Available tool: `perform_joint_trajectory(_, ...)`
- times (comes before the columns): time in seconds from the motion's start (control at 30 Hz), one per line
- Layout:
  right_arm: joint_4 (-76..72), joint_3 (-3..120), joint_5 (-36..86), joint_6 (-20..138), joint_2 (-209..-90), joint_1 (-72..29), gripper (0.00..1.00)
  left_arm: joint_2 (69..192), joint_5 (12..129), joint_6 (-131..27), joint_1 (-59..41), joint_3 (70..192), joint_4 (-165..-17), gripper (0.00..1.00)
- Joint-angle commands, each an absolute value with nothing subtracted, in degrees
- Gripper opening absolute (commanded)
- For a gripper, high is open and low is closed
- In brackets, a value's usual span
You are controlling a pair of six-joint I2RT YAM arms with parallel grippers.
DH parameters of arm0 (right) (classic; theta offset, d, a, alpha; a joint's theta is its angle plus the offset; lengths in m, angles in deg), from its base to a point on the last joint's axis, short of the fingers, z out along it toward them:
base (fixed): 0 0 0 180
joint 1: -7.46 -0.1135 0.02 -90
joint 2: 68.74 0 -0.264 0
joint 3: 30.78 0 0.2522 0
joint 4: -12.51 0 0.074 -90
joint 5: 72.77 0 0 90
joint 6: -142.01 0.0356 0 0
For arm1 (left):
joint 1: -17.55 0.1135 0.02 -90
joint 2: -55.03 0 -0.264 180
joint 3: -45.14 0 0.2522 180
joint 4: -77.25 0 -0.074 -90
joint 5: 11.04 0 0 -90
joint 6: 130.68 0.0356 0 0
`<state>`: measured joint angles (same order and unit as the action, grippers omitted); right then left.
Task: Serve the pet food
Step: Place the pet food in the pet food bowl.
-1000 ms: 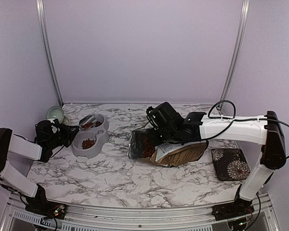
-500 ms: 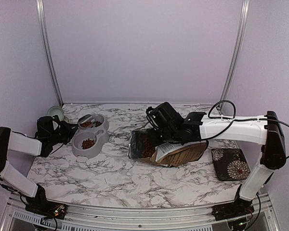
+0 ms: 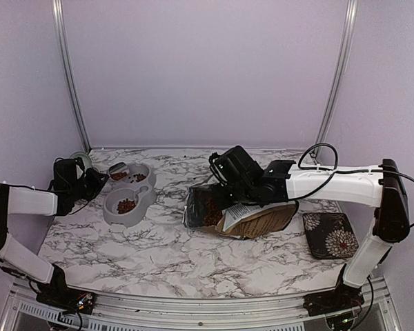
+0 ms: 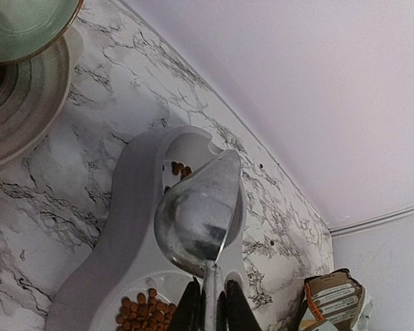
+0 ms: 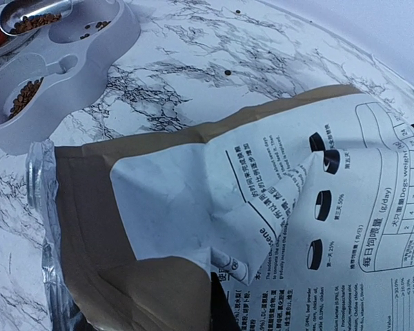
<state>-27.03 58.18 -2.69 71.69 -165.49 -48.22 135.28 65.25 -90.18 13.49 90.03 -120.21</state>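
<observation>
My left gripper [image 4: 210, 305] is shut on the handle of a metal scoop [image 4: 196, 221]. The scoop hovers over the far compartment of a grey double feeder [image 3: 146, 198]. In the right wrist view the scoop [image 5: 32, 15] holds pet food [image 5: 36, 23]. More pet food lies in the near compartment [image 4: 141, 314], and a few bits lie in the far one [image 3: 137, 178]. My right gripper [image 3: 219, 189] is shut on the upper edge of the brown-and-white dog-food bag [image 5: 214, 207], which lies on its side. Kibble shows in the bag's open mouth [image 3: 208, 211]. The bag hides most of the right fingers.
A green bowl [image 4: 26, 19] on a grey plate [image 4: 17, 110] stands at the far left corner, close to my left arm. A dark floral square [image 3: 330, 233] lies at the right. Stray pellets [image 5: 227, 72] dot the marble top beyond the bag.
My left arm has swung toward the back left, carrying the scoop a little left over the feeder's far compartment. The right arm and bag have not moved.
</observation>
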Motion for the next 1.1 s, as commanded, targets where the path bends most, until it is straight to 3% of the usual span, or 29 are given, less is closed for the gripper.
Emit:
perform_joint_trajectory(0.0, -27.6, 61.3, -5.1, 71.3, -165.6, -46.5, 0.00, 133.9, 68.1, -85.7, 13.3, 92.9, -115.6, 0.00)
perform_joint_trajectory(1.07, -27.1, 60.2, -4.8, 71.7, -165.1, -46.5, 0.00, 135.5, 92.6, -70.1, 0.2, 106.8, -93.4, 0.00)
